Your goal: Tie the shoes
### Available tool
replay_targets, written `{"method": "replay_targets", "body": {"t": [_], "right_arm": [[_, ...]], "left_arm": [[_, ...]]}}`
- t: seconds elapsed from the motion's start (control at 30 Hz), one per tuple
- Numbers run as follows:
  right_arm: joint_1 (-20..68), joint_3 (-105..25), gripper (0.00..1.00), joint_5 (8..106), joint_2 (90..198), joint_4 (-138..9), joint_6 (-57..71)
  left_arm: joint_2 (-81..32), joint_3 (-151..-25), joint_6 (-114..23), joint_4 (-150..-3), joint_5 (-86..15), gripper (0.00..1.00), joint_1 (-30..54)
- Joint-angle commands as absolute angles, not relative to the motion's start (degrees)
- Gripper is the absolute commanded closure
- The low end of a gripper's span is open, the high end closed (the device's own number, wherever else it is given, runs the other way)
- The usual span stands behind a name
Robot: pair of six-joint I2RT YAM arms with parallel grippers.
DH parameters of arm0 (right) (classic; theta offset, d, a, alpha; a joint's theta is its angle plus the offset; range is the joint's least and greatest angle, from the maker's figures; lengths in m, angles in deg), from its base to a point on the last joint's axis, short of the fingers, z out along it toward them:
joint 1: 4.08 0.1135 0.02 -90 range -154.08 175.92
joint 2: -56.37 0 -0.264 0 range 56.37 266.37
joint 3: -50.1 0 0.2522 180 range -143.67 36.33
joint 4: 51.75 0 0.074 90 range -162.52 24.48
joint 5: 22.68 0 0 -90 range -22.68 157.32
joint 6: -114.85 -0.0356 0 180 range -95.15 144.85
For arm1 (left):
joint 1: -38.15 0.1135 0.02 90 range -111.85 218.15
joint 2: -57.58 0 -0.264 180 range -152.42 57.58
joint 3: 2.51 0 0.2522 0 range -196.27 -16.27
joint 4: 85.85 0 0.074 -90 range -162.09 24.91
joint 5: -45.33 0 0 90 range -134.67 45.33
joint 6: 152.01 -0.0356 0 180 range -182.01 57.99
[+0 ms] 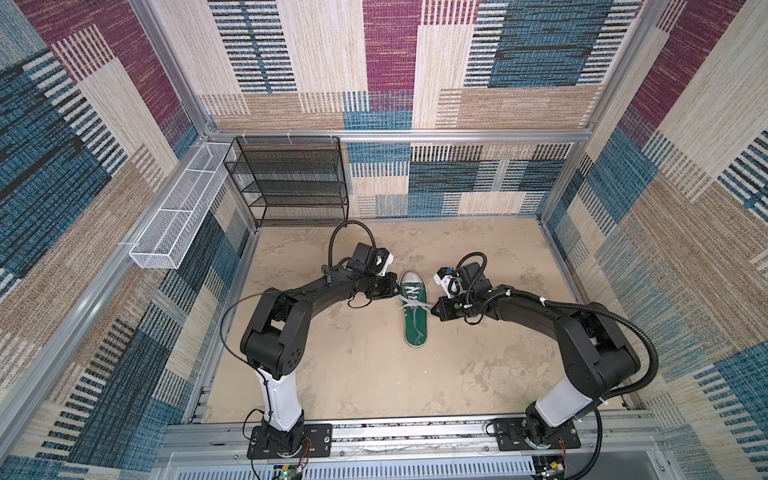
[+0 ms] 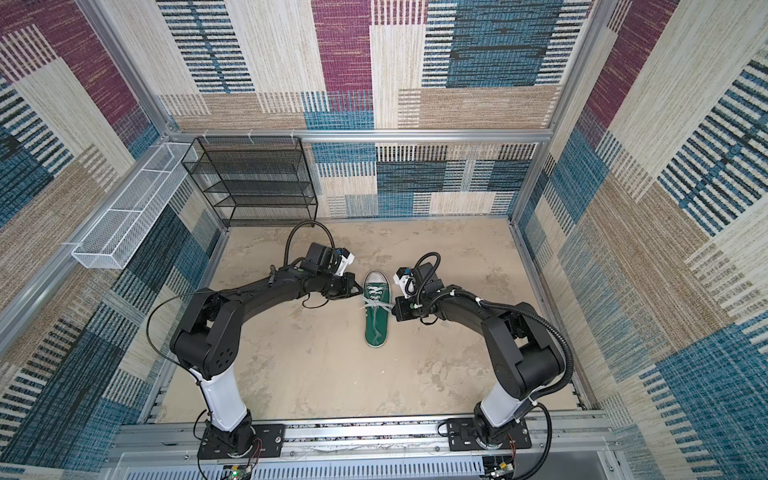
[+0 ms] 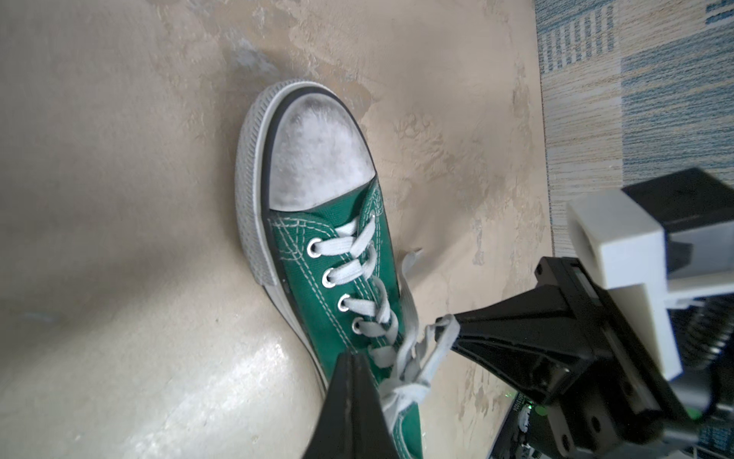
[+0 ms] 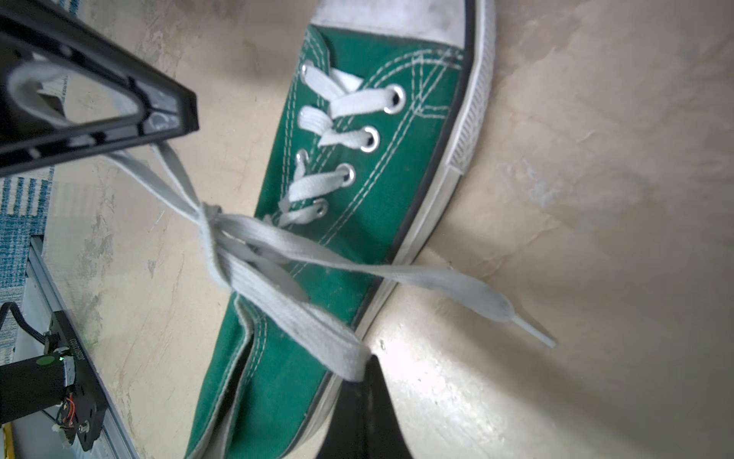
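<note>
The green shoe (image 1: pixel 415 320) lies on the beige floor between both arms, white toe cap (image 3: pixel 317 159) pointing away. Its whitish laces cross in a knot (image 4: pixel 210 222) over the tongue. My left gripper (image 3: pixel 352 357) sits at the shoe's left side, shut on a lace loop; in the right wrist view the laces run taut from its tip (image 4: pixel 174 119) to the knot. On the shoe's right side, my right gripper (image 4: pixel 367 361) is shut on the other lace strand (image 4: pixel 317 326). A free lace end (image 4: pixel 488 298) sticks out from the knot in the air. In both top views the grippers (image 1: pixel 397 291) (image 1: pixel 433 311) flank the shoe.
A black mesh shelf rack (image 1: pixel 291 178) stands at the back left wall. A white wire basket (image 1: pixel 183 212) hangs on the left wall. Carpeted walls enclose the floor, and an aluminium rail (image 1: pixel 415 434) carries both arm bases at the front.
</note>
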State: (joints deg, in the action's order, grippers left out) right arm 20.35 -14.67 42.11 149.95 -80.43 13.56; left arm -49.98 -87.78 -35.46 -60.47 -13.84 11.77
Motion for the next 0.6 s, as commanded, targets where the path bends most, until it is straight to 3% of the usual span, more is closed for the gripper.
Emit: {"method": "replay_targets", "body": {"t": [0.0,0.1,0.17,0.33,0.47,0.57], "right_arm": [[20.4,-14.6,1.00,43.5,149.4,-81.5,13.6],[20.5,-15.0,0.98,41.2,149.4,-81.4,13.8],[20.5,-15.3,0.80,41.1,148.6,-81.6,13.6],[20.5,-15.9,0.63,41.0,145.3,-82.3,14.2],[20.5,-16.2,0.59,41.8,144.9,-82.6,15.0],[21.2,-15.7,0.64,39.5,143.4,-79.6,13.7]], "left_arm": [[-50.3,-88.5,-38.0,-59.0,-14.3,1.00,12.0],[-50.7,-88.8,-37.7,-59.8,-12.8,1.00,12.2],[-50.9,-89.0,-37.5,-59.9,-12.0,1.00,12.2],[-51.3,-88.3,-37.3,-61.1,-7.8,1.00,12.2],[-51.4,-87.1,-36.9,-62.2,-7.3,1.00,12.2],[-51.6,-87.4,-36.7,-61.9,-7.2,1.00,12.2]]}}
